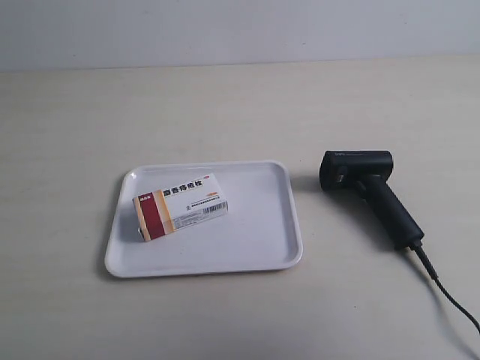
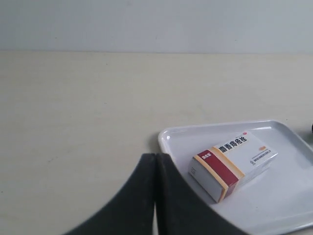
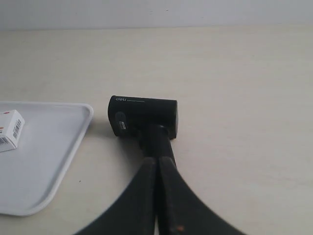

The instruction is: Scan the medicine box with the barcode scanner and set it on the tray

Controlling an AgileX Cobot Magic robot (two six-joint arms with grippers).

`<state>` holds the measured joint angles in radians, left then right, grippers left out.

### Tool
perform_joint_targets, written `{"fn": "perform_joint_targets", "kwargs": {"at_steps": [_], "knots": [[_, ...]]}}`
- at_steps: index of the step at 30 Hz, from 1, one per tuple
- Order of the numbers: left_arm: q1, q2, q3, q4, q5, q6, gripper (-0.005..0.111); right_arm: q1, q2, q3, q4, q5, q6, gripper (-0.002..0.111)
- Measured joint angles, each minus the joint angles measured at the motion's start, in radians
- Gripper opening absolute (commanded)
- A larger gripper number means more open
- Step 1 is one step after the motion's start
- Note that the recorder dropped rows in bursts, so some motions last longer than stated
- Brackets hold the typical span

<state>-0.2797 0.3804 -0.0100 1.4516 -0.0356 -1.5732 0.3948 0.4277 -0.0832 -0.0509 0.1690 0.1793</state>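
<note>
The medicine box (image 1: 180, 205) lies flat on the left half of the white tray (image 1: 255, 240), red band toward the tray's left. The left wrist view shows the box (image 2: 234, 163) on the tray (image 2: 168, 137), with my left gripper (image 2: 155, 157) shut and empty over the table just off the tray's corner. The black barcode scanner (image 1: 367, 191) lies on the table right of the tray, cable trailing to the lower right. My right gripper (image 3: 156, 161) is shut, empty, above the scanner's handle; the scanner head (image 3: 143, 115) lies beyond it. No arm appears in the exterior view.
A pale wooden tabletop (image 1: 225, 112) runs back to a white wall. The scanner's cable (image 1: 450, 300) runs off the lower right edge. In the right wrist view the tray's rim (image 3: 83, 127) sits just beside the scanner head.
</note>
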Motion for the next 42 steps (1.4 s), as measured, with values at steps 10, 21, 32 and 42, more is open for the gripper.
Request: {"fn": "perform_joint_targets", "kwargs": {"at_steps": [10, 21, 32, 42], "knots": [[0.002, -0.041, -0.020, -0.628, 0.077, 0.740, 0.001, 0.000, 0.000, 0.000, 0.000, 0.001, 0.000, 0.000], [0.199, -0.366, 0.006, -1.289, 0.119, 1.471, 0.001, 0.000, 0.000, 0.000, 0.000, 0.004, 0.000, 0.000], [0.280, -0.374, 0.008, -1.338, 0.237, 1.538, 0.001, 0.000, -0.005, 0.000, 0.000, 0.004, 0.000, 0.000], [0.280, -0.374, 0.008, -1.338, 0.239, 1.542, 0.001, 0.000, -0.005, 0.000, 0.000, 0.004, 0.000, 0.000]]}}
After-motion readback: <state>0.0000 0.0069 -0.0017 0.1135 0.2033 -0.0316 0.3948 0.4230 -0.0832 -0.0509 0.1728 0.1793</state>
